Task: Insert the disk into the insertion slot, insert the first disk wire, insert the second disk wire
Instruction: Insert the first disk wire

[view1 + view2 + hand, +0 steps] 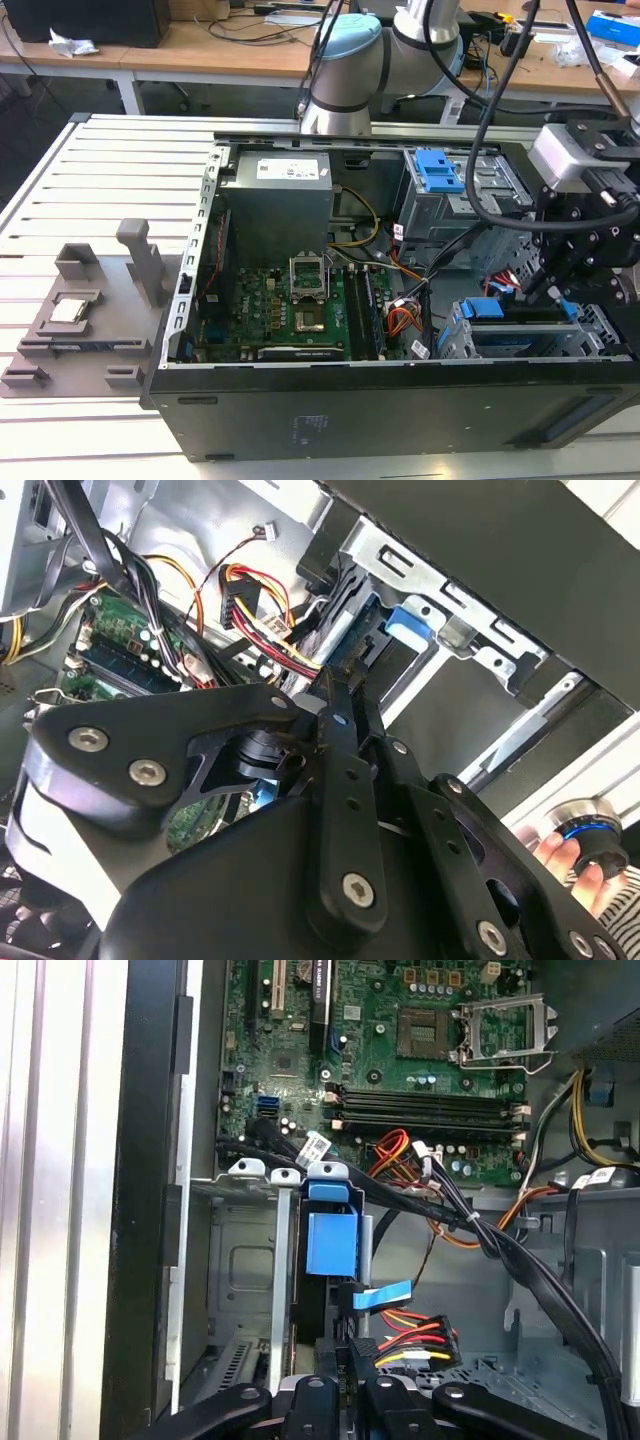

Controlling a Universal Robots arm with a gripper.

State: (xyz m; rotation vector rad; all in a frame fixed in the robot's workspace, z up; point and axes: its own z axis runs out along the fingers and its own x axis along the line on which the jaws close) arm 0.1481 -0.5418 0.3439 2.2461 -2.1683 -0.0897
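Gripper [343, 685] was clenched, tips drawn together just beside the black plug of the blue flat cable [388, 1295]; couldn't tell whether it pinched anything. Disk [522, 327] sat in the insertion slot [452, 342], just below the gripper in the exterior view. Its long axis ran along that view's left-right, blue carrier end pointing left toward the motherboard [300, 310].

The black tool [345, 680] sits just beside the blue-framed disk [412, 622] in the insertion slot [480, 615], near red-yellow power wires [262, 608].
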